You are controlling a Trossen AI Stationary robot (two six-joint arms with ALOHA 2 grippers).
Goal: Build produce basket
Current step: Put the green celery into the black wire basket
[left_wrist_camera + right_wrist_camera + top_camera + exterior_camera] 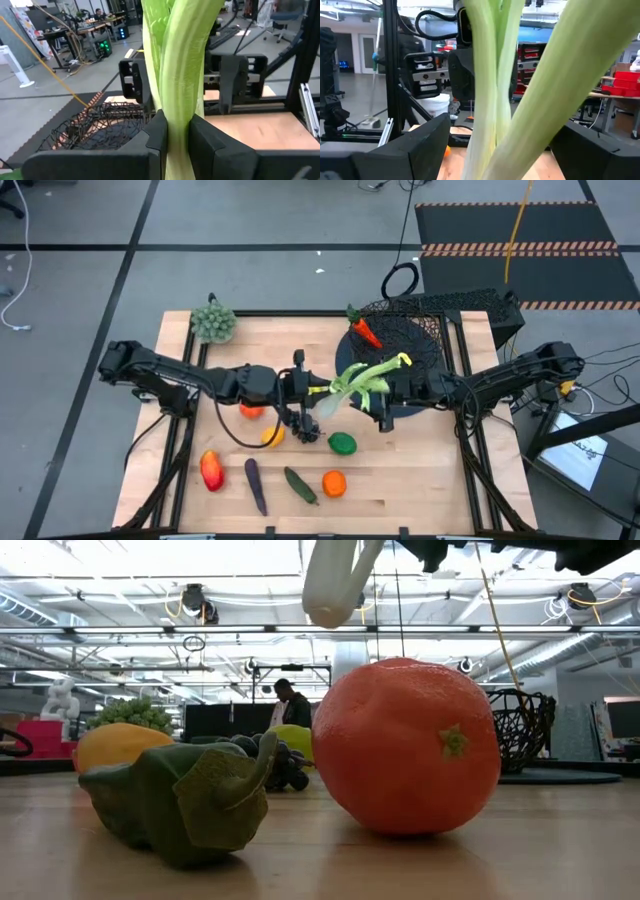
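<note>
A white-green leek (pixel 362 380) hangs above the table's middle with my left gripper (pixel 320 391) shut on it. Its white end (pixel 335 585) points down, and its leaves lean toward the basket (pixel 425 330). My right gripper (pixel 380 396) faces it from the right. It is open, with one finger (pixel 427 145) on each side of the leaves and no touch that I can see. An orange carrot (pixel 366 332) lies in the black wire basket. A lime (pixel 342 443), grapes (pixel 308 430), a lemon (pixel 272 436) and a tomato (pixel 250 411) rest on the table below. My left gripper pinches the leek's pale green stalk (pixel 178 107) between its two fingers, between the white end and the leaves. The fingers come level from the table's left and lie across the stalk. The leek stands steep and tilted, lifted clear of the table.
Near the front edge lie a red pepper (pixel 211 471), an eggplant (pixel 256 485), a green pepper (pixel 300 485) and an orange (pixel 334 482). A grey-green bushy clump (pixel 213 322) sits at the far left corner. In the low view, the orange (pixel 405 745) and the green pepper (pixel 180 800) fill the foreground.
</note>
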